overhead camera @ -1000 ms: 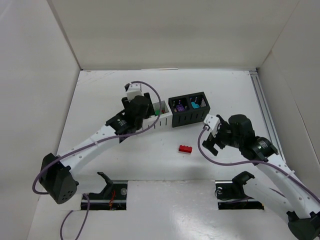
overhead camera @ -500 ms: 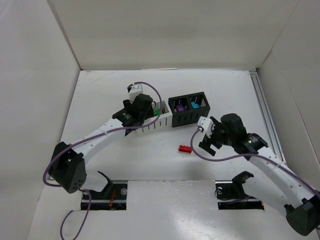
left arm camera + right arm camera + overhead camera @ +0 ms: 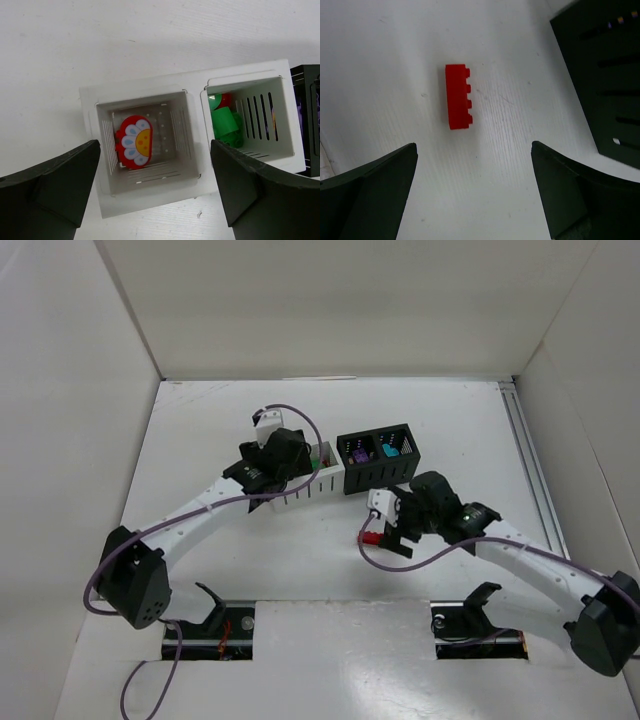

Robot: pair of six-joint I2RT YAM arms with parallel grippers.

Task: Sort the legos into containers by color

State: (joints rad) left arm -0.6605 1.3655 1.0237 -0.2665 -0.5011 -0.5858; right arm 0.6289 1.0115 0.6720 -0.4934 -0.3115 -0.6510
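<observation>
Left arm: the left gripper hangs over the white container, which sits on the table touching the left side of the black container. Its fingers are spread wide and released, grasping nothing.

White container, wrist view: it has two compartments. The left compartment holds a red flower-printed piece with white petals and a yellow centre, lying against the left wall. The right compartment holds green bricks, with a bit of red showing beside them at the far end.

Black container, top view: purple pieces lie in the left compartment and a teal piece in the right.

Right arm: the right gripper is lowered over a lone red brick. The brick lies on its side on the bare table, its four studs facing right in the wrist view, near and slightly left of the black container and apart from it. The right fingers are fully spread and released. The brick sits between their lines but beyond the tips, and neither finger touches it.
</observation>
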